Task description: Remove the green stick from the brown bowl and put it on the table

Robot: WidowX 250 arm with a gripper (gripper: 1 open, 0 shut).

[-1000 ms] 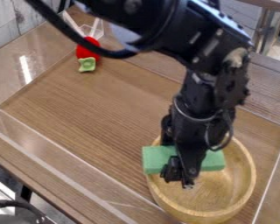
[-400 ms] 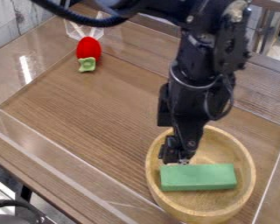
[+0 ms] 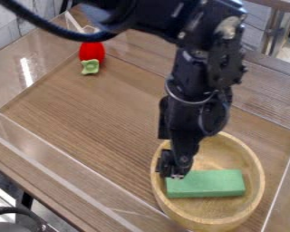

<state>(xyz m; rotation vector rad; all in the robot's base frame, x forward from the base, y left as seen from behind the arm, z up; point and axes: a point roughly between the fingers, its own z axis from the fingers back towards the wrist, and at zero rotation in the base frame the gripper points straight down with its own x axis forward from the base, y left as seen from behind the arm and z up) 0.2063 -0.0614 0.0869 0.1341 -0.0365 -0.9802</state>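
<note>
Table (image 3: 75, 118): glossy wood grain, clear plastic edging along its near side; broad open room from nine to twelve o'clock of the bowl. Brown bowl (image 3: 250, 205): near the table's front corner. My gripper (image 3: 174, 169): pointing down over the bowl's nine o'clock rim, jaws spread wide, holding nothing. Green stick (image 3: 208, 185): flat inside the bowl, at three o'clock of my fingertips. Small red object (image 3: 91, 53): far, well apart. Step, as I judge it: regrasp; next I must centre over the stick, close, lift clear of the rim.

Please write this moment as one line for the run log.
gripper: open, holds nothing, above bowl | green stick: lying flat inside brown bowl | table: stick not yet on it
</note>
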